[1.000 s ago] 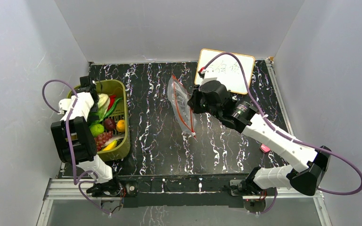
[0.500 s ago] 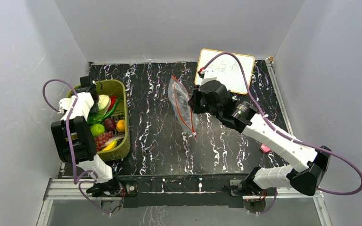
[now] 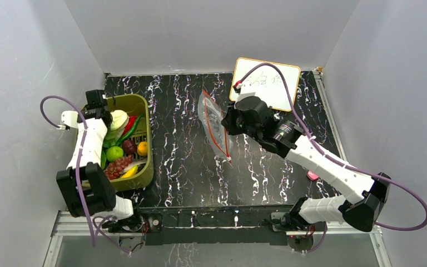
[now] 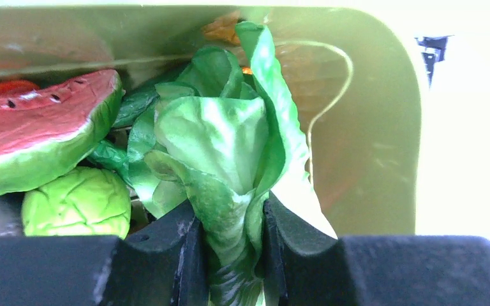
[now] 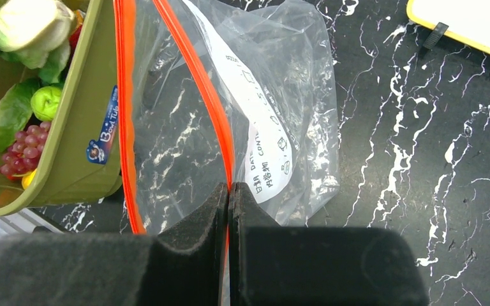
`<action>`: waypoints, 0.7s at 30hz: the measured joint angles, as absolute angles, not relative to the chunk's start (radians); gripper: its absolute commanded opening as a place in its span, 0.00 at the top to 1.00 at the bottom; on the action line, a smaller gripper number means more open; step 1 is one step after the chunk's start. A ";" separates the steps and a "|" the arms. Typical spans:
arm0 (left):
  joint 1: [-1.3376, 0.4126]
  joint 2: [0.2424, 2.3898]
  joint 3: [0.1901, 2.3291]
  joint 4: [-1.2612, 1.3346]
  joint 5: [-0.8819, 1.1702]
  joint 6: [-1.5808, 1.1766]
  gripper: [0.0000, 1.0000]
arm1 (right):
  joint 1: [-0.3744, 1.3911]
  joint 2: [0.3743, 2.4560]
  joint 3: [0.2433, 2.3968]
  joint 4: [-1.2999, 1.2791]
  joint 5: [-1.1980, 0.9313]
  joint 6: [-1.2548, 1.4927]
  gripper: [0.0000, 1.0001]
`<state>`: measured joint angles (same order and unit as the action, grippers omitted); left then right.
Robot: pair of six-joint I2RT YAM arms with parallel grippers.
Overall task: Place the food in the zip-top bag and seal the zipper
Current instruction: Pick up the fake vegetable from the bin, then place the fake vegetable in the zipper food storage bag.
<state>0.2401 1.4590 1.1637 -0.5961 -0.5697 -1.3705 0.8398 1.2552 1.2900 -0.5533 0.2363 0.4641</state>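
Left gripper [image 4: 230, 255] clamps the leafy cabbage [image 4: 223, 146], its leaves pointing away from the wrist, inside the green basket [image 4: 383, 127] — right gripper [image 5: 228, 197] pinches shut on the zipper [image 5: 198, 83] of the zip-top bag [image 5: 281, 76], mouth agape toward the basket, strip running far-to-near above the table [image 3: 172, 139]

Bag [image 5: 281, 95], beside the basket [image 5: 92, 70]: you have thin clear plastic film, crinkled and glossy, with a white printed label [image 5: 255, 127]. Zipper [image 5: 198, 89]: smooth orange-red plastic. Basket: olive plastic, smooth, slight sheen. Inside the basket, your cabbage [image 4: 223, 146] looks like soft, veined plastic with a slight gloss; the watermelon slice [image 4: 38, 121] is matt and pitted. Table [image 3: 178, 144] under the basket: glossy black marble pattern. Finger pads [image 4: 159, 248]: matt black.
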 measured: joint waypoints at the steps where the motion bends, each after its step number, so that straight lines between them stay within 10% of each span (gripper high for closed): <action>1: 0.240 1.426 1.154 -0.588 -0.570 -1.340 0.86 | 0.840 1.255 1.285 -0.550 0.237 0.464 1.00; 21: 0.233 1.133 1.069 -0.402 -0.316 -0.809 0.82 | 0.839 1.307 1.280 -0.518 0.241 0.517 1.00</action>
<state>0.2333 1.1328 1.0691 -0.4015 -0.3161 -0.8089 0.8394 1.3067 1.2797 -0.5179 0.2405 0.5167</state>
